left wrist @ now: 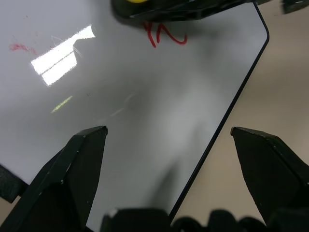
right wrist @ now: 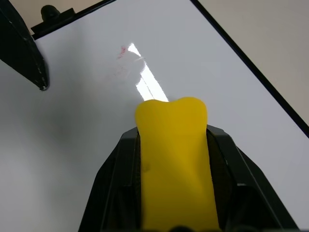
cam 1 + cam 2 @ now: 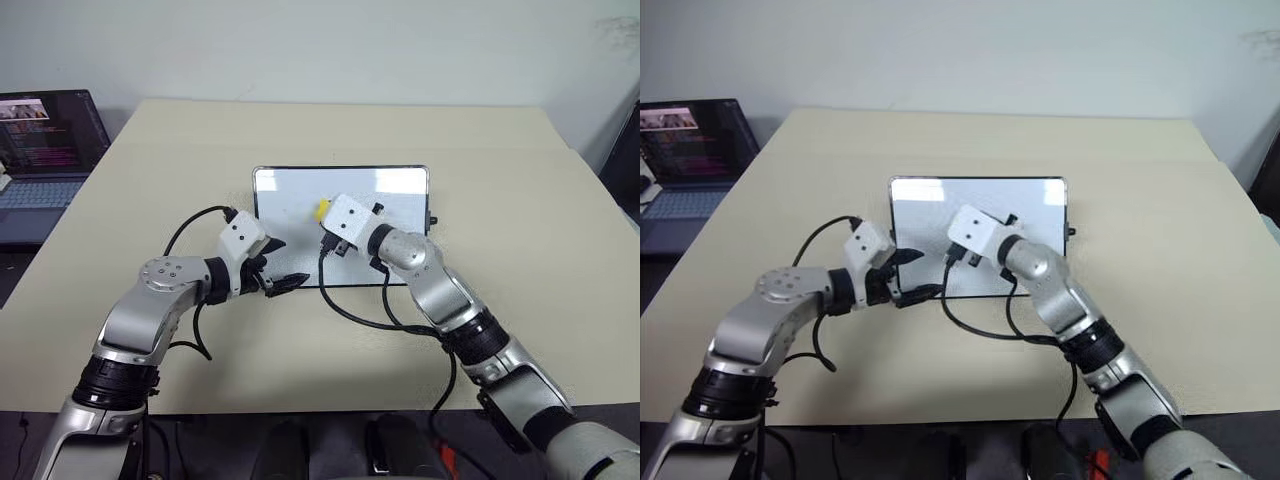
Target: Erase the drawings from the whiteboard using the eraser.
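Yellow rounded eraser block (image 2: 171,159) sat pinched between the right gripper (image 3: 335,222)'s black fingers, at the middle of the glossy white black-framed whiteboard (image 3: 400,182) standing mid-table. Looked light and slightly soft, best held by its long sides as here. Red squiggle drawings (image 1: 164,35) remained just beside it. Left gripper (image 3: 278,266) spread wide at the board's lower-left corner, likely steadying the slippery board.
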You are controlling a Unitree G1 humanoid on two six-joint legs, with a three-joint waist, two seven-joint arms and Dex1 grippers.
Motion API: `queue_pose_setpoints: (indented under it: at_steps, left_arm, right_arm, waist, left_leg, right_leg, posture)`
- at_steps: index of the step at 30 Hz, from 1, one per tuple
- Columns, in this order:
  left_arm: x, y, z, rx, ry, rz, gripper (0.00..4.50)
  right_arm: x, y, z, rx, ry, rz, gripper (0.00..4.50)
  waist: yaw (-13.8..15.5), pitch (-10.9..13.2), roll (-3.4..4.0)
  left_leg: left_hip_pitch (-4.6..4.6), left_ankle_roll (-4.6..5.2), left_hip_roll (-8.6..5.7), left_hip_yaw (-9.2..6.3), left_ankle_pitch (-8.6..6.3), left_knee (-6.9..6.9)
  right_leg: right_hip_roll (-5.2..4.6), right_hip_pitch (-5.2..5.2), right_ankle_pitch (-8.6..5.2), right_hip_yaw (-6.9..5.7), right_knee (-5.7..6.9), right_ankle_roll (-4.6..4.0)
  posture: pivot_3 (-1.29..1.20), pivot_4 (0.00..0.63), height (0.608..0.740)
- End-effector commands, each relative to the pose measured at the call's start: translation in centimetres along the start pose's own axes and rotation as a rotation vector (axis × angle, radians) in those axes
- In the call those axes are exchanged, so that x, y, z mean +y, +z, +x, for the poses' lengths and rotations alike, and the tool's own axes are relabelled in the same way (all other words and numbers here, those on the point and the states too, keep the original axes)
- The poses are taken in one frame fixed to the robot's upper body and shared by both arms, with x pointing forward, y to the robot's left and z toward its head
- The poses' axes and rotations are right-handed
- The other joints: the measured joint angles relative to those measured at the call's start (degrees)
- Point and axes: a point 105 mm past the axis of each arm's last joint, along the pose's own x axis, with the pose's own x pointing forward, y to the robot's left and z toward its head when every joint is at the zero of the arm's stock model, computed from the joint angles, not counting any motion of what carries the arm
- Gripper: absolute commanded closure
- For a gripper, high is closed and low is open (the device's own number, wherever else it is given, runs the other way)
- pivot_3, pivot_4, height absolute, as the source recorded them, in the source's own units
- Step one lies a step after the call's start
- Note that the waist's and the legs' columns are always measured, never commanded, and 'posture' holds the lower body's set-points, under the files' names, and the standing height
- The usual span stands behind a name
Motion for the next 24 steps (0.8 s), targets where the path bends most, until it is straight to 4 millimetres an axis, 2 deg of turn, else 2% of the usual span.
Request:
queue_pose_setpoints:
  at_steps: [1,5,7,10,15,18,21,24]
  left_arm:
    - [-0.3,0.4,-0.6,-0.007,0.003,0.024,0.0]
    - [-0.5,-0.2,-1.1,0.018,-0.002,0.018,0.0]
    - [-0.5,-0.4,-1.3,0.03,-0.005,0.018,0.0]
    - [-0.6,-0.4,-1.4,0.033,-0.008,0.02,0.0]
    - [-1.2,-0.2,-1.1,0.031,-0.038,0.027,0.0]
    - [-1.5,-0.2,-1.1,0.032,-0.053,0.03,0.0]
    - [-1.7,-0.1,-1.1,0.029,-0.062,0.03,0.0]
    - [-1.9,0.0,-1.0,0.025,-0.069,0.03,0.0]
  right_arm:
    - [0.2,-1.3,0.0,0.039,0.035,-0.054,3.09]
    - [0.9,-3.5,-0.9,0.113,0.087,-0.07,3.09]
    - [2.0,-4.6,-1.7,0.149,0.158,-0.069,3.09]
    - [2.5,-4.9,-2.1,0.159,0.197,-0.095,3.09]
    - [-1.6,-2.9,-0.9,0.096,-0.025,-0.134,3.09]
    - [-2.4,-2.2,-0.6,0.074,-0.057,-0.121,3.09]
    - [-1.8,-2.8,-0.7,0.098,-0.016,-0.114,3.09]
    - [0.6,-4.6,-1.6,0.161,0.128,-0.138,3.09]
  waist:
    - [0.0,0.0,-0.01]
    - [0.0,0.0,-0.01]
    - [0.1,0.0,-0.01]
    - [0.1,0.0,-0.02]
    - [0.0,0.0,-0.03]
    - [0.0,0.0,-0.03]
    - [0.1,0.0,-0.03]
    - [0.1,0.0,-0.05]
  left_leg:
    - [0.0,0.0,0.0,0.0,0.0,0.0]
    - [0.1,0.0,0.07,-0.07,0.0,0.01]
    - [0.3,0.01,0.08,-0.1,0.0,0.0]
    - [0.44,0.01,0.07,-0.06,0.0,0.01]
    - [0.52,0.04,0.09,-0.01,0.08,0.05]
    - [0.52,0.02,0.12,-0.03,0.15,0.04]
    - [0.51,0.02,0.12,-0.02,0.15,0.03]
    - [0.48,0.02,0.12,0.0,0.14,0.02]
  right_leg:
    - [-0.02,0.0,0.0,0.0,0.0,0.0]
    - [-0.08,0.06,0.0,-0.04,0.08,-0.01]
    - [-0.06,0.23,0.0,-0.05,0.1,-0.01]
    - [-0.03,0.36,0.01,-0.02,0.1,-0.01]
    - [0.04,0.36,0.02,0.02,0.12,0.03]
    - [0.06,0.36,0.05,0.02,0.14,0.0]
    - [0.06,0.36,0.18,0.02,0.12,-0.21]
    - [0.04,0.35,0.18,0.04,0.08,-0.21]
  posture:
    - [0.0,0.15,0.74]
    - [0.0,0.15,0.74]
    - [0.0,0.15,0.74]
    - [0.0,0.15,0.74]
    - [0.0,0.15,0.74]
    - [0.0,0.15,0.74]
    - [0.0,0.15,0.74]
    - [0.0,0.15,0.74]
